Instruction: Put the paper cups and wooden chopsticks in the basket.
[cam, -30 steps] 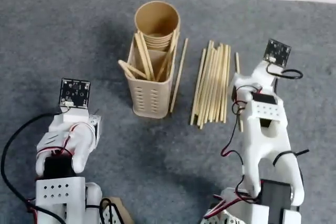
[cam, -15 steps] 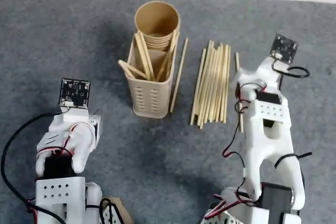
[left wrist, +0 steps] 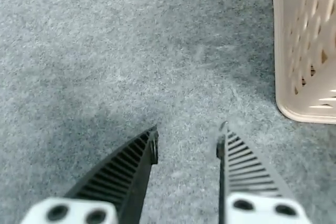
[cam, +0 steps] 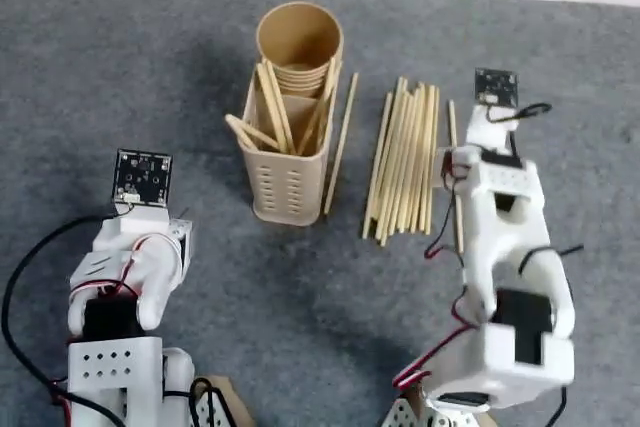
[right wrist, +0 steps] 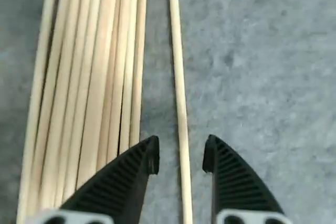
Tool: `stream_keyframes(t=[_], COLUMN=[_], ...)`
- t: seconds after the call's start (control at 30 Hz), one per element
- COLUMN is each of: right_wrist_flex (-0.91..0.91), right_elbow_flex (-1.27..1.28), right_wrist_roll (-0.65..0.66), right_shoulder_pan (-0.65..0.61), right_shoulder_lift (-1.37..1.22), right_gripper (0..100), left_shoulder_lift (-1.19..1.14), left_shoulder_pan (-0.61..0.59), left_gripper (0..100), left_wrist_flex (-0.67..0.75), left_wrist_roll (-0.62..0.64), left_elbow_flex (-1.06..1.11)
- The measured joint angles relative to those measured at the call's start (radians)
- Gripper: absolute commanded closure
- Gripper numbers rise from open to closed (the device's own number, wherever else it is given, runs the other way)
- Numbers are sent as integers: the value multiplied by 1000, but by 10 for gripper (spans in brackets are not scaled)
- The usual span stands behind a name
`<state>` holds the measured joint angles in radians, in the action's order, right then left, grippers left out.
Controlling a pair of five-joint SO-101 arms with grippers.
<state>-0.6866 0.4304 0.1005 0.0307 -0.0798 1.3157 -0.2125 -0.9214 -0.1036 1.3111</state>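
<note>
**One stick between my right fingers**

My right gripper (right wrist: 180, 153) is over the grey carpet (cam: 120, 67). Its fingers are a little apart, one on each side of a lone chopstick (right wrist: 177, 77), not squeezing it. The big pile of chopsticks (cam: 405, 162) lies just beside it. The basket (cam: 288, 192) holds the paper cups (cam: 300, 37) and some sticks. My left gripper (left wrist: 187, 140) is near the basket, with its fingers apart and holding nothing.

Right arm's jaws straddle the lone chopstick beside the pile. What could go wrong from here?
1. The lone chopstick lies flat on the carpet; the jaws may slip off it.
2. One jaw sits close to the pile, so closing may drag neighbours.
3. The basket looks crowded; insertion may snag.
</note>
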Motion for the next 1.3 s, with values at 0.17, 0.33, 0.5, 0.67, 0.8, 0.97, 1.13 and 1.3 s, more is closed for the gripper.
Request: stream_keyframes(t=[0.17, 0.33, 0.5, 0.67, 0.8, 0.97, 1.13, 1.3], right_wrist_flex=[-58, -64, -69, -86, -92, -92, -92, -92], right_elbow_flex=[-86, -94, -94, -94, -94, -94, -94, -94], right_wrist_roll=[38, 64, 84, 84, 8, -163, -292, -334], right_shoulder_pan=[-44, -63, -61, -91, -126, -190, -284, -388], right_shoulder_lift=[-14, -26, -55, -58, -58, -58, -58, -61], right_gripper=[852, 852, 852, 852, 852, 852, 852, 852], left_shoulder_lift=[0, 0, 0, 0, 0, 0, 0, 0], left_shoulder_pan=[0, 0, 0, 0, 0, 0, 0, 0], left_gripper=[794, 794, 794, 794, 794, 794, 794, 794], left_wrist_flex=[0, 0, 0, 0, 0, 0, 0, 0], left_wrist_roll=[0, 0, 0, 0, 0, 0, 0, 0], left_elbow_flex=[0, 0, 0, 0, 0, 0, 0, 0])
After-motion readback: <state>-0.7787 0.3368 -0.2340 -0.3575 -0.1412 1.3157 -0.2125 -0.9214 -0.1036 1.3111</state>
